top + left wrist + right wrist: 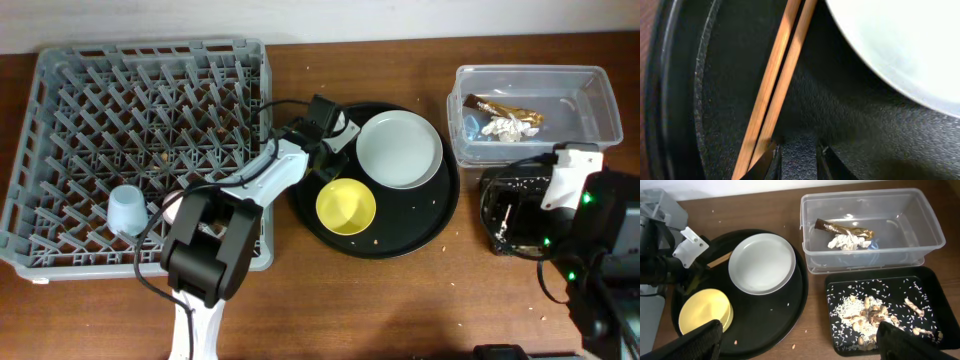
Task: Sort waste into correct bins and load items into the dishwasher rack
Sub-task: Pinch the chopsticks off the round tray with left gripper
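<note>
My left gripper (797,162) is low over the large round black tray (430,225), its jaws a narrow gap apart with only tray surface between them. The wooden chopsticks (775,85) lie on the tray just outside its left finger. The pale grey plate (400,148) and yellow bowl (346,206) sit on that tray. The light-blue cup (128,210) stands in the dishwasher rack (60,120). My right gripper (800,345) is wide open and empty above the flat black tray (935,295), which holds the food scraps (865,312). The wrapper (842,228) and white paper (845,242) lie in the clear tub (920,217).
A few grains and brownish bits lie on the round tray and on the wooden table (794,346) between the trays. In the overhead view my left arm (215,240) crosses the rack's front right corner. A small pinkish shape beside the blue cup is partly hidden by it.
</note>
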Motion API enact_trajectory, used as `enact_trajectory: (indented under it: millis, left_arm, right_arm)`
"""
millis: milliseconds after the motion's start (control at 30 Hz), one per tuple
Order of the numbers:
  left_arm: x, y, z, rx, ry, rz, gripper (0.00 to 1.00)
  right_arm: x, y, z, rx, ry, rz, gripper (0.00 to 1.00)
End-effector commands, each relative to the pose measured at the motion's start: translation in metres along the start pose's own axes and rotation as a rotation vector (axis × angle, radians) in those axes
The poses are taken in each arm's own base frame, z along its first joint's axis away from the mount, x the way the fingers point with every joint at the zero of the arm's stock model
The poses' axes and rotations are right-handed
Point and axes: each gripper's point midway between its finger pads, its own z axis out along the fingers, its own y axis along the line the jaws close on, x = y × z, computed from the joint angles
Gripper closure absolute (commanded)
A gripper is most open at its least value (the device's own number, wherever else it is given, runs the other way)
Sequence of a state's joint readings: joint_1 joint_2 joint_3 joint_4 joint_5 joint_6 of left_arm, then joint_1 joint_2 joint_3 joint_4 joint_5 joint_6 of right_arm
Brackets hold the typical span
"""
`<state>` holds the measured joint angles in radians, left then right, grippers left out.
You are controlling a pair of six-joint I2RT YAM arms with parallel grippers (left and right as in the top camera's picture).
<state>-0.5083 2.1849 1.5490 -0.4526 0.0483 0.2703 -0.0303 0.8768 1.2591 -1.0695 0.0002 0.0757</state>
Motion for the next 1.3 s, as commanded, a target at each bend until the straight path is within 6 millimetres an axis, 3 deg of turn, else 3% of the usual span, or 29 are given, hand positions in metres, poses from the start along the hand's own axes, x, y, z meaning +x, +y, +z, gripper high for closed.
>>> enact_trajectory:
  millis: [0, 100, 233, 333, 400, 567, 700, 800, 933, 1000, 1067, 1133, 1167, 1267]
  left_arm:
    - [-0.002, 0.003, 0.003, -0.015, -0.007, 0.020, 0.77]
    - [-0.002, 0.005, 0.003, -0.023, -0.004, 0.019, 0.77]
    - [-0.010, 0.010, -0.003, -0.043, -0.011, 0.019, 0.78]
    - [-0.011, 0.013, -0.007, -0.056, 0.001, 0.019, 0.77]
    - [-0.011, 0.013, -0.007, -0.059, 0.002, 0.019, 0.76]
    - [-0.007, 0.015, -0.006, -0.058, 0.014, 0.015, 0.67]
    - [-0.003, 0.015, 0.001, -0.055, 0.026, 0.038, 0.67]
    - [0.002, -0.008, 0.001, 0.017, 0.048, 0.057, 0.67]
    - [0.016, 0.000, 0.013, -0.003, 0.090, 0.046, 0.68]
    - [0.025, -0.009, 0.018, 0.044, 0.120, 0.041, 0.73]
    - [0.016, -0.016, -0.002, 0.060, 0.126, 0.053, 0.72]
    - [-0.010, -0.009, -0.036, 0.028, 0.098, 0.061, 0.66]
    - [-0.020, -0.006, -0.043, 0.023, 0.082, 0.083, 0.64]
    - [-0.021, 0.002, -0.038, -0.014, 0.085, 0.126, 0.59]
  right_arm:
    - [0.002, -0.003, 0.013, 0.018, 0.044, 0.001, 0.01]
    - [0.010, -0.004, 0.040, 0.025, 0.138, 0.000, 0.02]
    - [0.030, -0.005, 0.096, 0.038, 0.322, 0.000, 0.01]
    - [0.058, -0.007, 0.133, 0.050, 0.484, -0.002, 0.02]
    - [0.065, -0.007, 0.144, 0.050, 0.523, 0.000, 0.02]
    - [0.068, -0.008, 0.147, 0.051, 0.537, -0.001, 0.02]
    - [0.068, -0.008, 0.147, 0.051, 0.537, -0.001, 0.02]
    - [0.068, -0.008, 0.147, 0.051, 0.537, -0.001, 0.01]
    - [0.068, -0.008, 0.147, 0.051, 0.537, -0.001, 0.02]
    - [0.068, -0.008, 0.147, 0.051, 0.537, -0.001, 0.02]
    - [0.068, -0.008, 0.147, 0.051, 0.537, -0.001, 0.02]
    - [0.068, -0.008, 0.147, 0.051, 0.537, -0.001, 0.01]
    - [0.068, -0.008, 0.147, 0.051, 0.537, -0.001, 0.02]
    - [0.068, -0.008, 0.147, 0.051, 0.537, -0.001, 0.01]
